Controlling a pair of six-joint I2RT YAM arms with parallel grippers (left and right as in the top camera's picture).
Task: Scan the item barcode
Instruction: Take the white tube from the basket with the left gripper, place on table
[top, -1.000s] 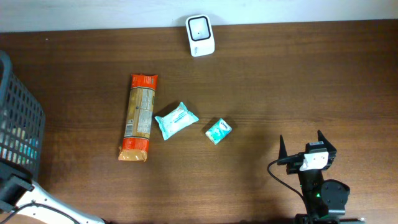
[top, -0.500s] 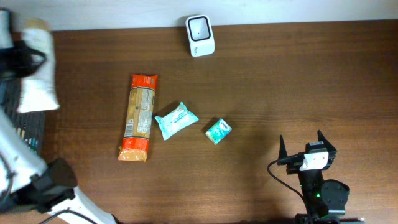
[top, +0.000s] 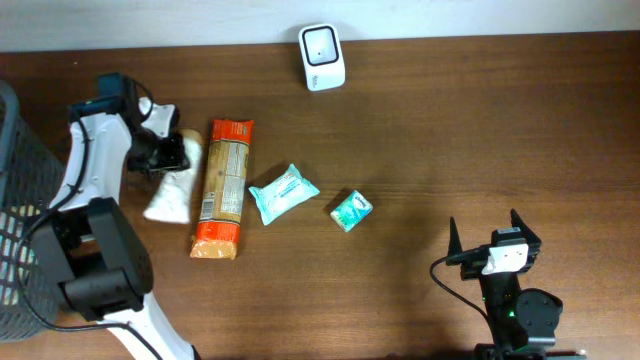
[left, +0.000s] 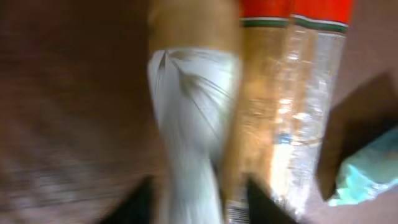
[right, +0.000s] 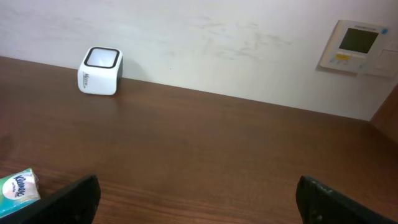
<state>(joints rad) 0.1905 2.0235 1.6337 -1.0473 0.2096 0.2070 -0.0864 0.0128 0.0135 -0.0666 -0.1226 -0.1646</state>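
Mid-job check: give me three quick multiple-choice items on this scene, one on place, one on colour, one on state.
1. The scanner stands: A at the table's far edge; B in the basket; C at the near edge.
2. The long packet's ends are: A blue; B orange; C black.
3. The right tool is: A open, empty; B shut on the tissue pack; C shut on the scanner.
Answers: 1 A, it sits by the wall; 2 B, both ends show orange; 3 A, its fingers spread with nothing between.
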